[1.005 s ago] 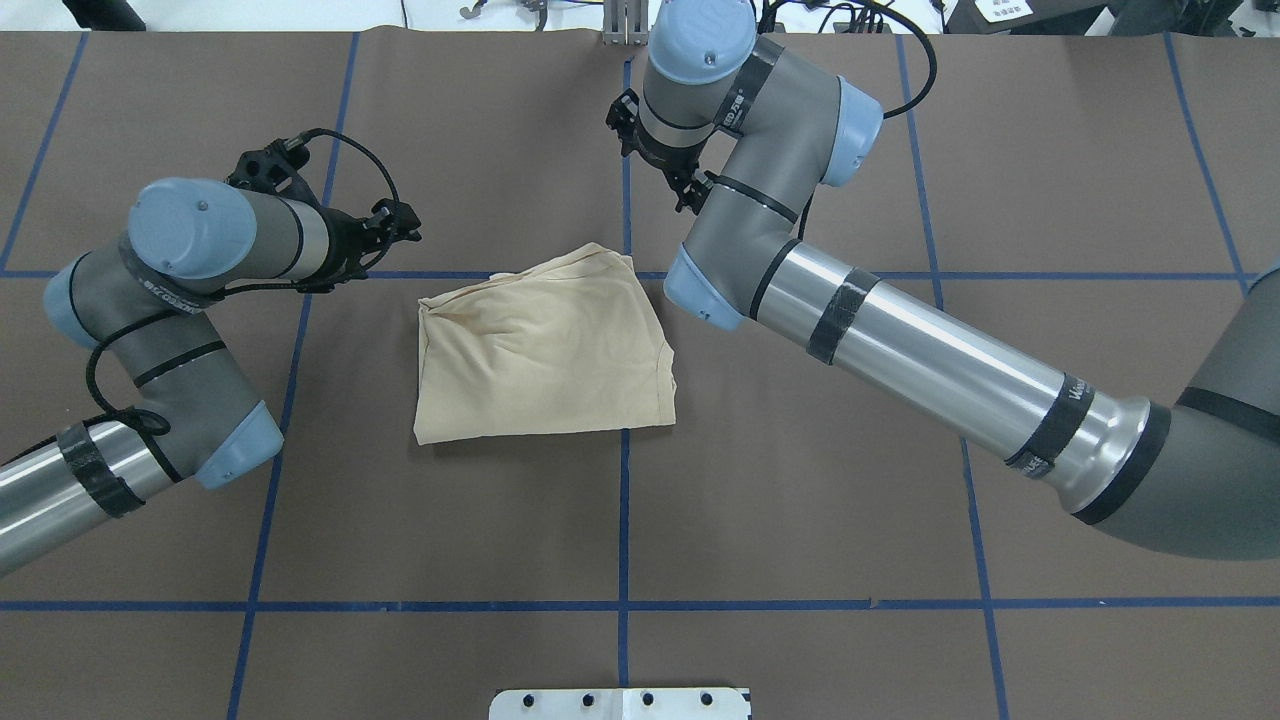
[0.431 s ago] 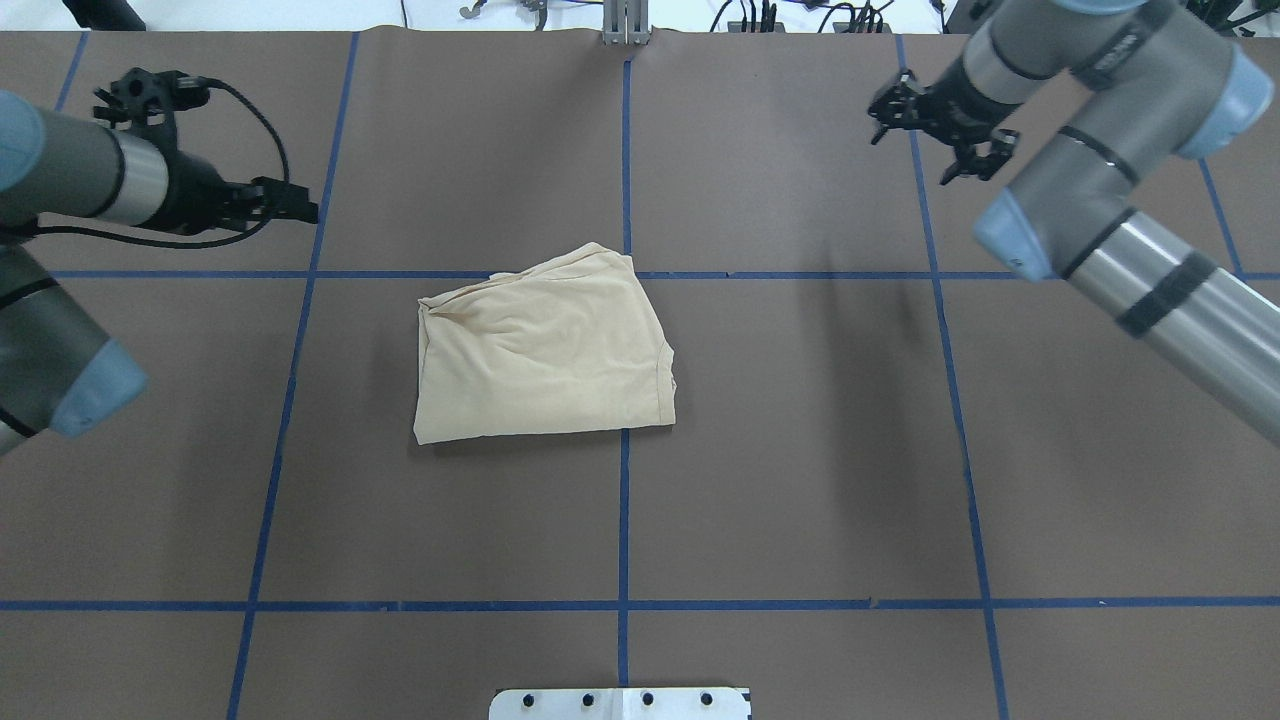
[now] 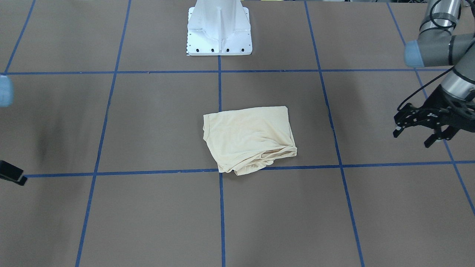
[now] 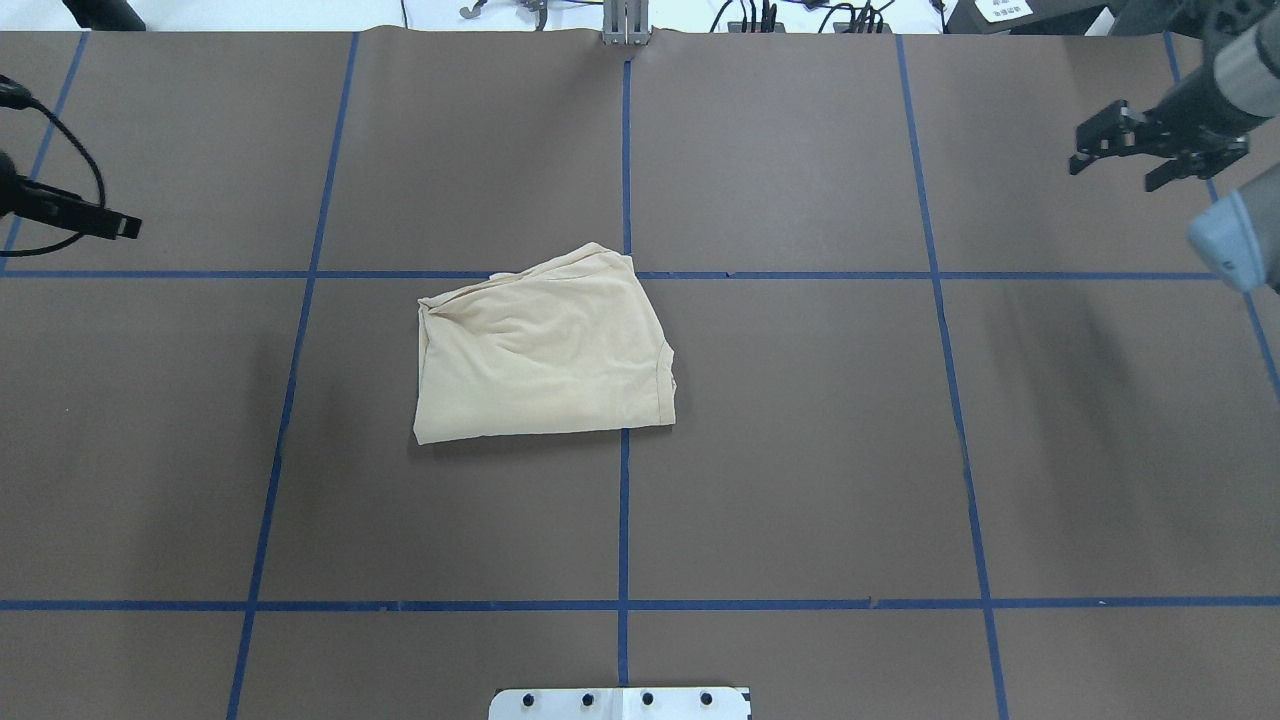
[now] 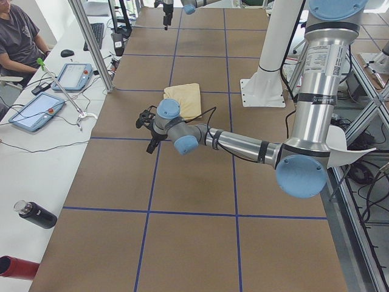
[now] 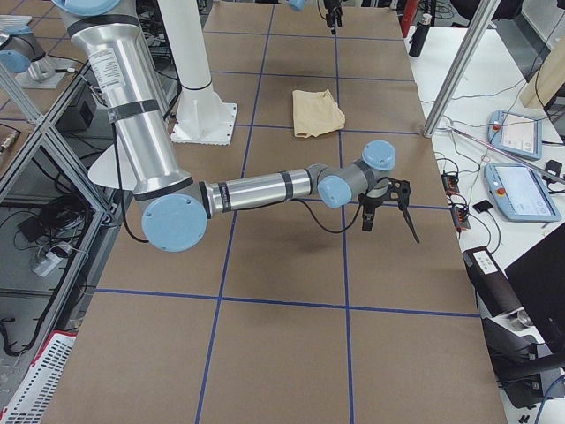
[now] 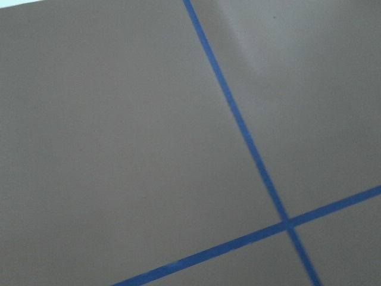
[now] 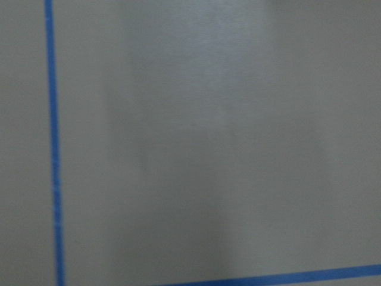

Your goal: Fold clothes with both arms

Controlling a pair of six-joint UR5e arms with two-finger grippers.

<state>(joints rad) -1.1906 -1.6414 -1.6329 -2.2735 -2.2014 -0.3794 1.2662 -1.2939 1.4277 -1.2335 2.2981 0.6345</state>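
Cream shirt lies folded mid-table in the overhead view; the right gripper has swung out to the far corner, jaws wide and empty, so we judge the fold done. From the front, the left gripper has withdrawn too, jaws spread; only the base stands near, blocking nothing

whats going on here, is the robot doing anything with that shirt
This is a two-armed clothes-folding job, and right now nothing is handling the garment. The cream shirt lies folded into a compact bundle near the middle of the table. The left gripper and the right gripper hang open and empty out towards opposite sides of the table, well apart from the shirt. The folding looks about done, though the edge away from the robot's base is a bit rumpled.
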